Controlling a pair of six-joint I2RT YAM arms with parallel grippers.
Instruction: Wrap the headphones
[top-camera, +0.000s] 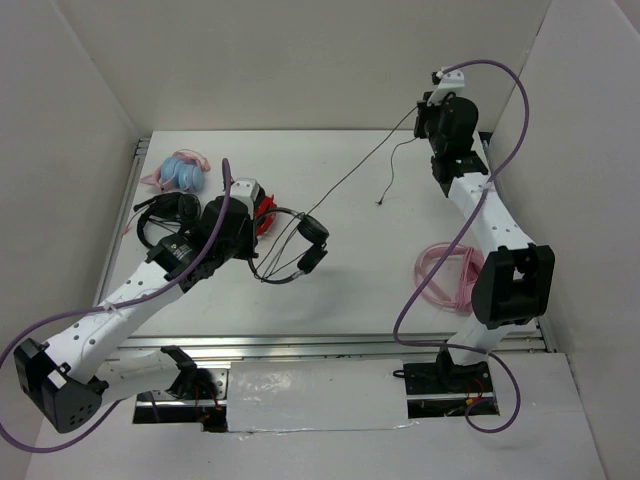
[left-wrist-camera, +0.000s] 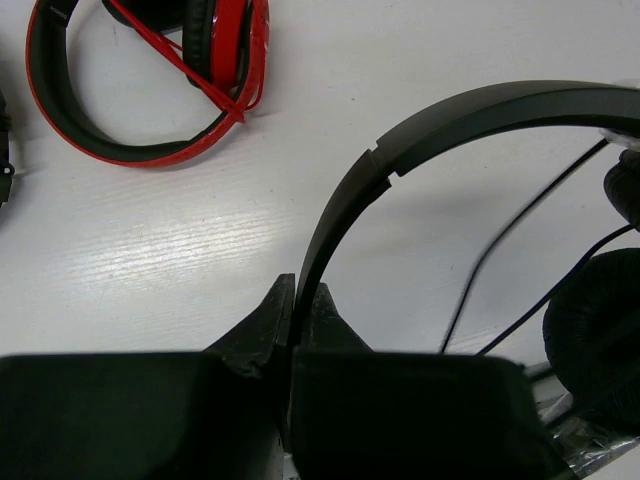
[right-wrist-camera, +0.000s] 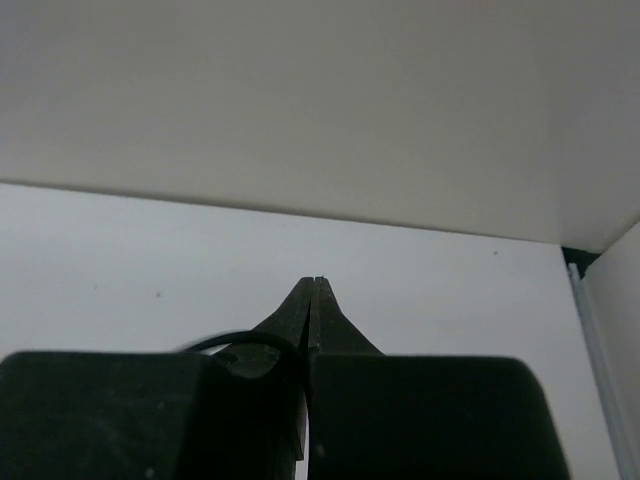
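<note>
The black headphones (top-camera: 300, 245) lie left of the table's centre, with their two earcups (top-camera: 314, 229) on the right. My left gripper (top-camera: 238, 222) is shut on the thin headband (left-wrist-camera: 460, 115), which passes between its fingertips in the left wrist view; one earcup (left-wrist-camera: 600, 335) shows at the right there. The thin black cable (top-camera: 355, 170) runs taut from the headphones up to my right gripper (top-camera: 428, 112), raised at the back right. That gripper (right-wrist-camera: 316, 285) is shut on the cable (right-wrist-camera: 250, 342), which loops out at its left. The cable's free end (top-camera: 381, 201) hangs down to the table.
Red-and-black headphones (top-camera: 265, 215) lie just behind my left gripper and show in the left wrist view (left-wrist-camera: 150, 100). A bulkier black headset (top-camera: 160, 218) lies at the left. A pink-and-blue bundle (top-camera: 183, 170) is at the back left. A pink coiled cable (top-camera: 445, 272) lies beside the right arm.
</note>
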